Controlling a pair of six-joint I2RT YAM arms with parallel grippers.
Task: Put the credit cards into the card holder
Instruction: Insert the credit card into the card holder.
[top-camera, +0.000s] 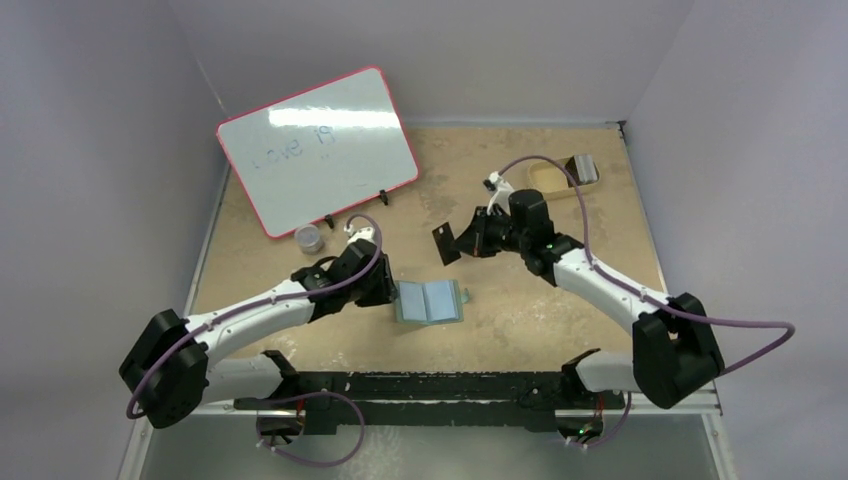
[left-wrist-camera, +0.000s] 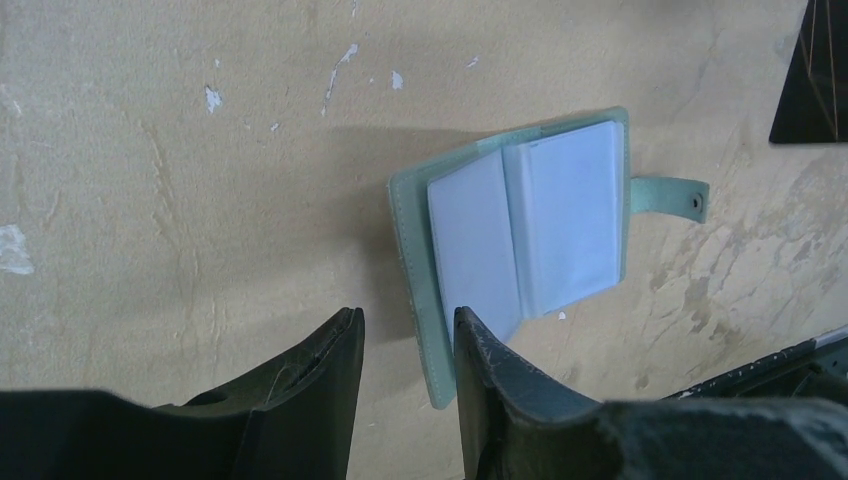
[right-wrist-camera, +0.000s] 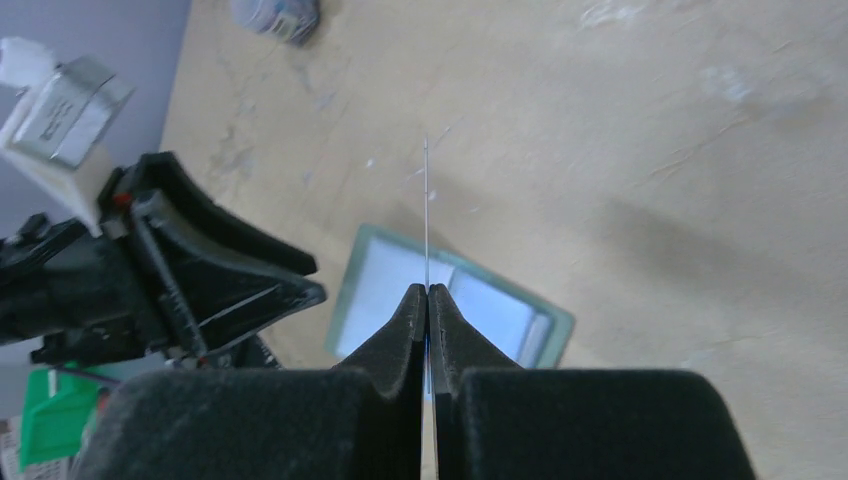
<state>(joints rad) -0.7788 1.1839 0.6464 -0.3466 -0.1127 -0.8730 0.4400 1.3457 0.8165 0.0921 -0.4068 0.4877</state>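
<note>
Dark card (top-camera: 447, 241) edge-on in right pincer (right-wrist-camera: 428, 293), apart from open card holder (top-camera: 430, 301).

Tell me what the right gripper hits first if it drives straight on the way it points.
The right gripper, shut on a credit card held edge-on, aims at the open card holder; the card's front edge would likely touch it first, though depth is unclear.

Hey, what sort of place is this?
Likely a robotics lab test cell: a scuffed tan tabletop boxed in by plain pale walls, white-and-black robot arms bolted at its edge, and a red-framed whiteboard propped behind.
</note>
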